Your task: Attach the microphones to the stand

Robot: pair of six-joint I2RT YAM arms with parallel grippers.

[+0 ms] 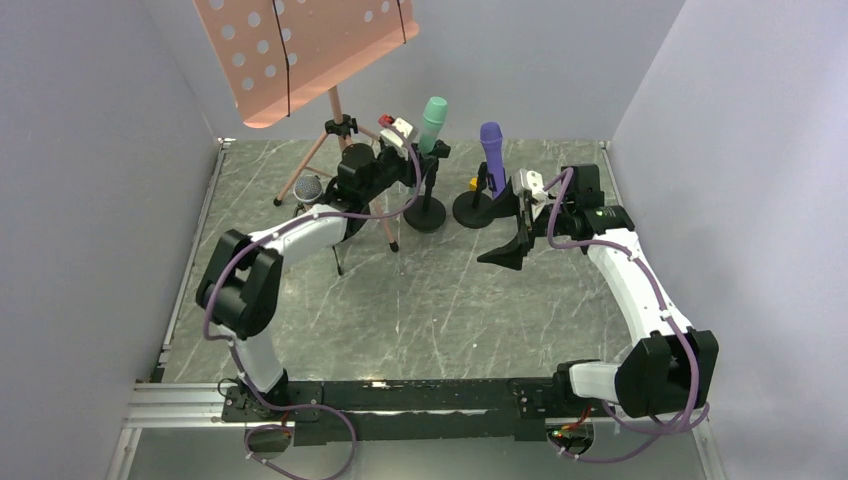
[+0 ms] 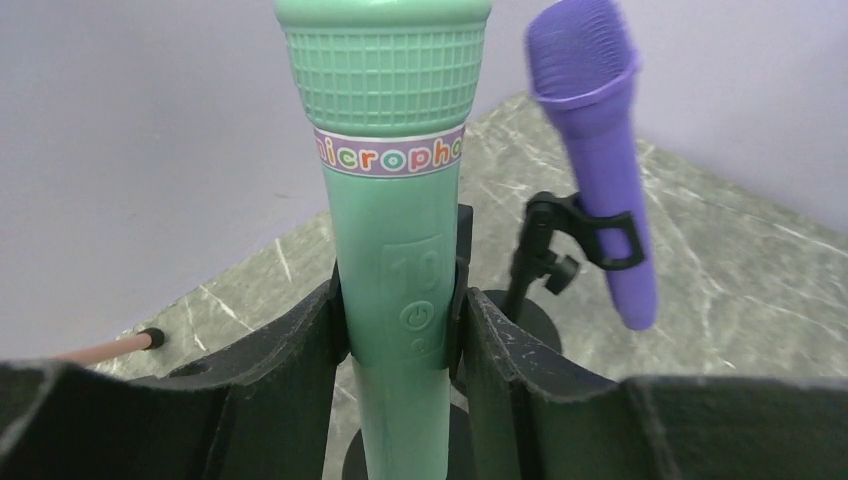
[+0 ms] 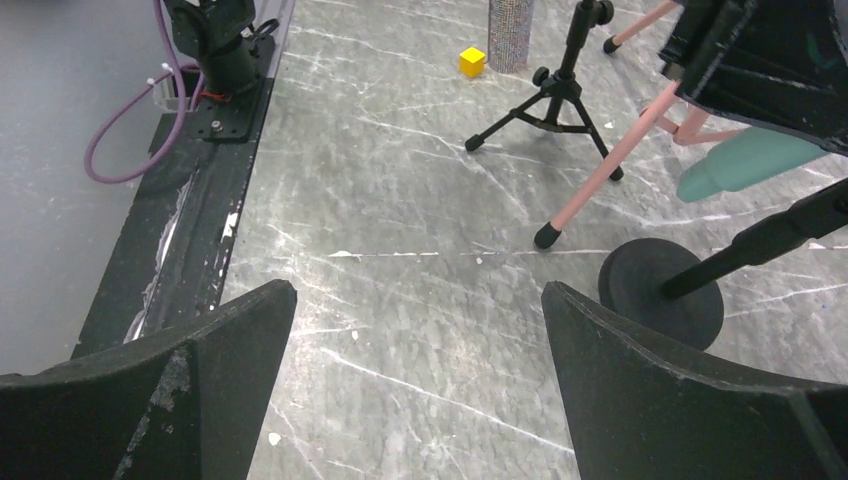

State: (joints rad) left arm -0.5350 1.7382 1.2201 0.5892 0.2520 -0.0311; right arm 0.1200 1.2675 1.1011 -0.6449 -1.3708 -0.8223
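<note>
mint-green microphone (image 2: 385, 250) | white band (image 2: 390, 152) under head: multicoloured letters "micropho", ends curve out of sight | body: embossed marks, perhaps "10", unclear | below them: power symbol (image 2: 417, 317) | no other text legible

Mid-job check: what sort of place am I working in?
Probably a lab robot cell staged like a music corner: plain walls box in a marble-patterned tabletop, a mounting rail runs along its near edge, and the props are a pink music stand, a mint-green microphone and a purple microphone.
</note>
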